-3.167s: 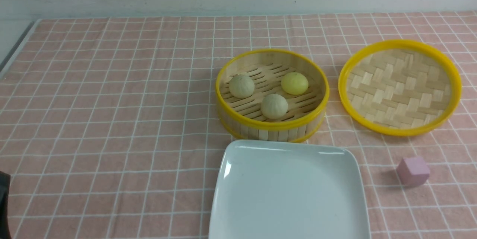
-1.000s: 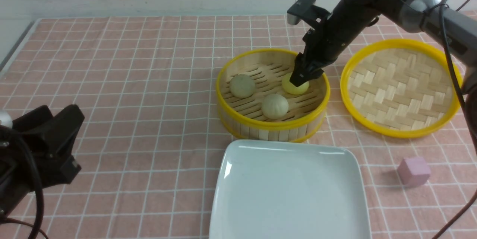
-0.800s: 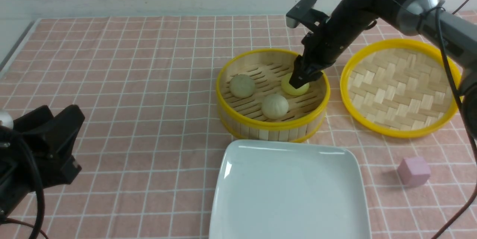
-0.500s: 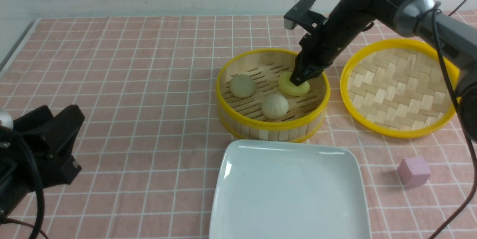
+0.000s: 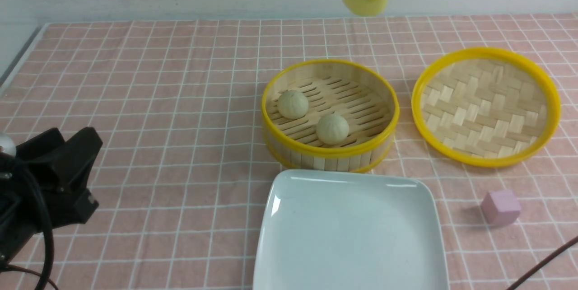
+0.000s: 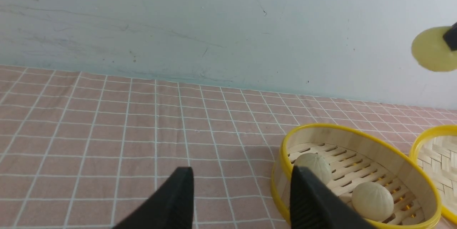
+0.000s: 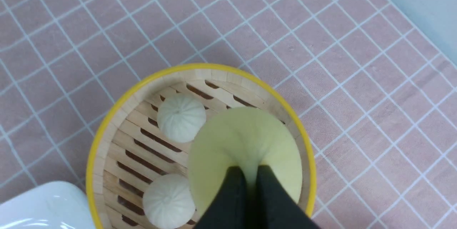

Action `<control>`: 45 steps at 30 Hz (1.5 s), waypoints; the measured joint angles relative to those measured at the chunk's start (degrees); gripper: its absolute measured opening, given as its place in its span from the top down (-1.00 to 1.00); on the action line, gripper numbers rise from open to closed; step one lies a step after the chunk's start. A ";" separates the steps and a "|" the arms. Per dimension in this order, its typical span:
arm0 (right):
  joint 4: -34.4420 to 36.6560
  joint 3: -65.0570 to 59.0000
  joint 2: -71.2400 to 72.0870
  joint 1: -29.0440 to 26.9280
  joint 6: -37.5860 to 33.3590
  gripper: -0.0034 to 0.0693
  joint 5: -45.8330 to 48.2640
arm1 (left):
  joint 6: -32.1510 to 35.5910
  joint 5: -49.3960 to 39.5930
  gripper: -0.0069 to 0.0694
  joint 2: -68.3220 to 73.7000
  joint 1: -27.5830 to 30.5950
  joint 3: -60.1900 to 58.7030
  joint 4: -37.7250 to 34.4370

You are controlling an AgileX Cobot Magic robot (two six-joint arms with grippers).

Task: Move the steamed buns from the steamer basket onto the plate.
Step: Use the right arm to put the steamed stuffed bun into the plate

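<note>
My right gripper is pinched tight on the yellow bun, squashing it, high above the steamer basket; two beige buns lie in it directly beneath; the plate lies lower and back toward me, just beside the basket's near wall; I judge the carry as nearward and down; my left gripper gapes empty, well aside.

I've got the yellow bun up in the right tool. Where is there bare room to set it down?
The whole plate is bare, bordered by the steamer basket behind it and the pink cube on its right. Cloth between the left tool and the basket is open too. Crowded: the basket's near-left floor, with two beige buns.
</note>
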State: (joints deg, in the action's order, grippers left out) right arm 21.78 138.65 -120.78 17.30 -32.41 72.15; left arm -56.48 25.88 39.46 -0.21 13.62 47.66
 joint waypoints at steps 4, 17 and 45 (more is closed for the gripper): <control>-1.51 -1.19 3.40 0.08 7.83 0.87 0.41 | 0.00 0.00 -0.19 0.00 0.00 0.00 0.00; 4.65 -44.02 29.71 0.08 8.88 0.87 0.13 | 0.00 0.00 -0.19 0.00 0.00 0.00 0.00; 11.67 -75.62 19.55 0.13 -13.98 0.73 -26.80 | 0.00 0.04 -0.19 0.00 0.00 0.00 1.65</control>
State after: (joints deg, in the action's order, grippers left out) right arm 33.45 63.02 -101.23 17.42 -46.39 45.36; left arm -56.48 25.92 39.46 -0.21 13.62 49.32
